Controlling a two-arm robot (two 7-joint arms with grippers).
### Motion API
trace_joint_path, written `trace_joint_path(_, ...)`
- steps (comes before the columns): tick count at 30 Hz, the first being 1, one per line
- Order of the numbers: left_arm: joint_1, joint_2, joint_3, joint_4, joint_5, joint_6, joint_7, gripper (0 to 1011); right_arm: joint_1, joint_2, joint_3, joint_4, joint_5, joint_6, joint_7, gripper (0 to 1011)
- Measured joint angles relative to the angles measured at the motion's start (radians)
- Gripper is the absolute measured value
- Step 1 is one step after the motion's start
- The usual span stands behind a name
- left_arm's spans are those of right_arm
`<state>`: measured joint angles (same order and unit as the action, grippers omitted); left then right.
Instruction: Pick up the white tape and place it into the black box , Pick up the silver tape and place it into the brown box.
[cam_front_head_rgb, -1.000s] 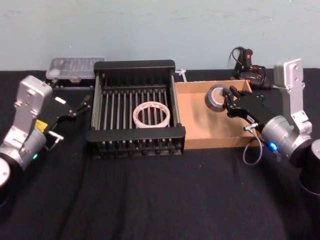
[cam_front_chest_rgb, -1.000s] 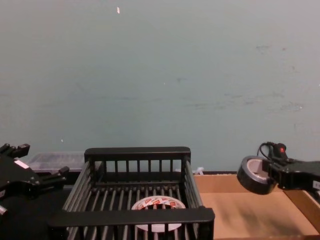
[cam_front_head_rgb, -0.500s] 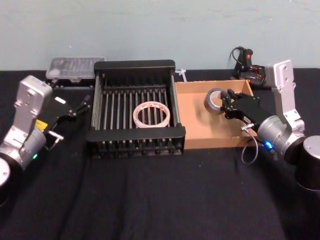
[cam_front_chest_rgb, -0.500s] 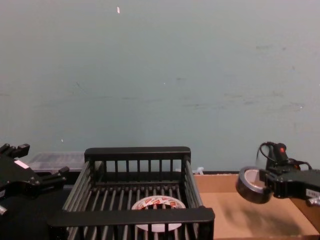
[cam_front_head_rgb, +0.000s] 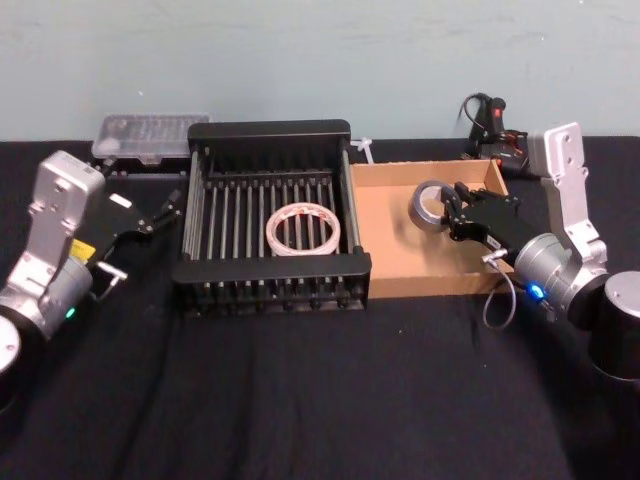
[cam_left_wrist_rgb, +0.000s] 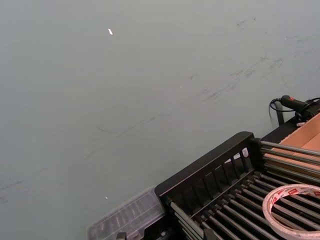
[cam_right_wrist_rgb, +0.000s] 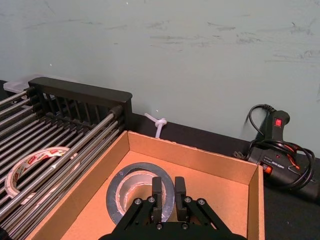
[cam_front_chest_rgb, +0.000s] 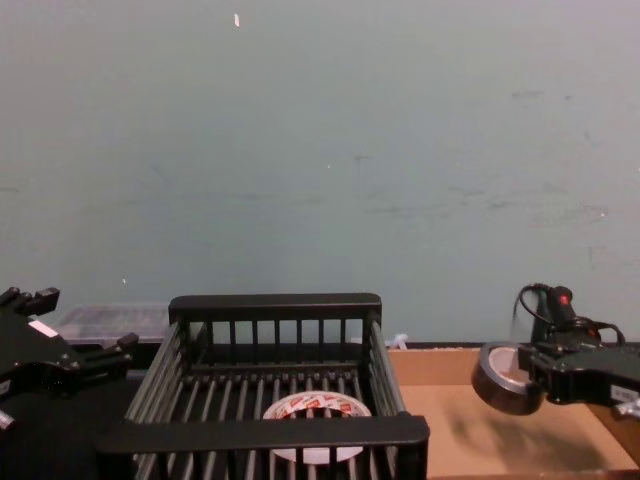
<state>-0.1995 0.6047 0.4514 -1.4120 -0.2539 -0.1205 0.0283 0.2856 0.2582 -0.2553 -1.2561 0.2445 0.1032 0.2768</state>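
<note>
The white tape (cam_front_head_rgb: 302, 228) with red print lies flat on the slatted floor of the black box (cam_front_head_rgb: 270, 270), also seen in the chest view as the white tape (cam_front_chest_rgb: 315, 410) and in the left wrist view (cam_left_wrist_rgb: 294, 205). My right gripper (cam_front_head_rgb: 450, 213) is shut on the rim of the silver tape (cam_front_head_rgb: 430, 203), holding it tilted just above the floor of the brown box (cam_front_head_rgb: 400, 285). In the right wrist view the fingers pinch the silver tape (cam_right_wrist_rgb: 131, 192). My left gripper (cam_front_head_rgb: 165, 212) hangs open left of the black box.
A clear plastic case (cam_front_head_rgb: 150, 135) lies behind the black box's left corner. A black tool with a red switch and coiled cable (cam_front_head_rgb: 490, 125) sits behind the brown box. A white knotted cord (cam_right_wrist_rgb: 156, 124) lies between the two boxes at the back.
My right gripper has lowered the silver tape down into the brown box, moving slightly back and left. The left arm and white tape have not moved.
</note>
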Motion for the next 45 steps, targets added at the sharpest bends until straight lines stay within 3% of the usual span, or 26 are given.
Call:
trace_joint_path(15,0.0,0.0,0.0,0.0,0.0,0.0,0.0,1002,-0.001,0.001,-0.001,-0.003,0.0,0.0,-0.002,158)
trace_joint_path(19,0.0,0.0,0.0,0.0,0.0,0.0,0.0,1001,-0.002,0.001,-0.002,-0.004,0.0,-0.001,-0.002,243)
trace_joint_path(39,0.0,0.0,0.0,0.0,0.0,0.0,0.0,1001,-0.002,0.002,-0.002,-0.005,0.001,-0.001,-0.003,889)
trace_joint_path(45,0.0,0.0,0.0,0.0,0.0,0.0,0.0,1001,-0.027,0.005,-0.001,-0.045,-0.009,-0.008,-0.008,1003)
